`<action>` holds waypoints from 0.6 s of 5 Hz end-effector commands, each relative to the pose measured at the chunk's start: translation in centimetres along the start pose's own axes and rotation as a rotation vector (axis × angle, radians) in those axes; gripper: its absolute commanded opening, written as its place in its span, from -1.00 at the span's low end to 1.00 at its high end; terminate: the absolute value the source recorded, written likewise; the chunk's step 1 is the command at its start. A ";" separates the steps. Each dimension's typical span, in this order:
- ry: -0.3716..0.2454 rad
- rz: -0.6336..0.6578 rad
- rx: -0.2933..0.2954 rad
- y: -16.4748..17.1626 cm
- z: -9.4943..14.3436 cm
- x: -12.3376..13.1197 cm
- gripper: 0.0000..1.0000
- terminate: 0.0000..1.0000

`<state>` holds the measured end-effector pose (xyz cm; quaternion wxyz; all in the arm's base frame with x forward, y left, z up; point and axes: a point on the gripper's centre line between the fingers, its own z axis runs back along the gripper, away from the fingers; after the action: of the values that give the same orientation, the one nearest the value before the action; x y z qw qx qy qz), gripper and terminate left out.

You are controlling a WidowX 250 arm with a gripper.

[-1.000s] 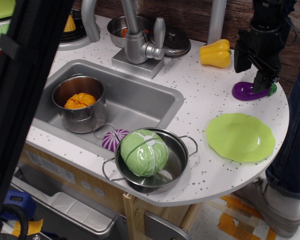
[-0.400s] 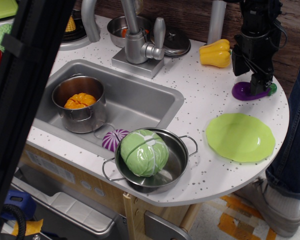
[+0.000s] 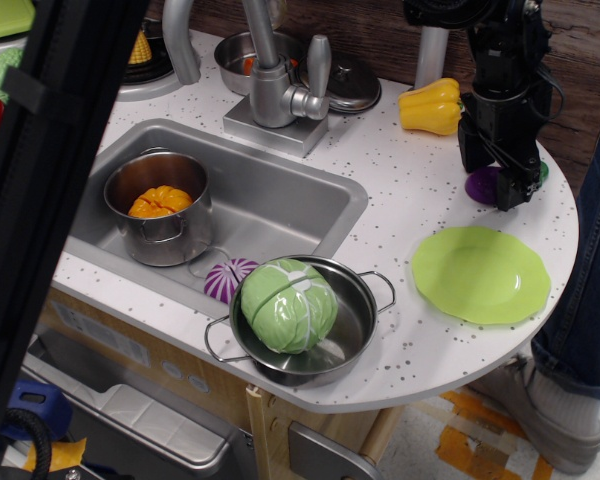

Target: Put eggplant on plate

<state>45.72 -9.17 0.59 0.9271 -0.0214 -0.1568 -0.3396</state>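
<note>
The hand point(image 3: 497, 178) has lowered onto the eggplant point(image 3: 483, 185).

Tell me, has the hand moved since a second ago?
Yes. The hand came down over the eggplant, hiding more of it.

No text, label, brand, number or sign can be read on anything here; every item looks unmarked.

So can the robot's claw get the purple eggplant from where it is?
Probably yes. The gripper is already right down over the eggplant, nothing sits between them, and the yellow pepper stands off to the side.
</note>
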 end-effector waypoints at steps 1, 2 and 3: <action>-0.062 0.029 0.011 1.2 1.2 0.4 -1.00 -1.00; -0.053 0.033 -0.001 1.3 1.6 0.3 -1.00 -1.00; 0.015 0.048 0.026 0.9 3.8 0.5 -1.00 -1.00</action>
<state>43.86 -7.38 0.69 0.9467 -0.0103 -0.0907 -0.3089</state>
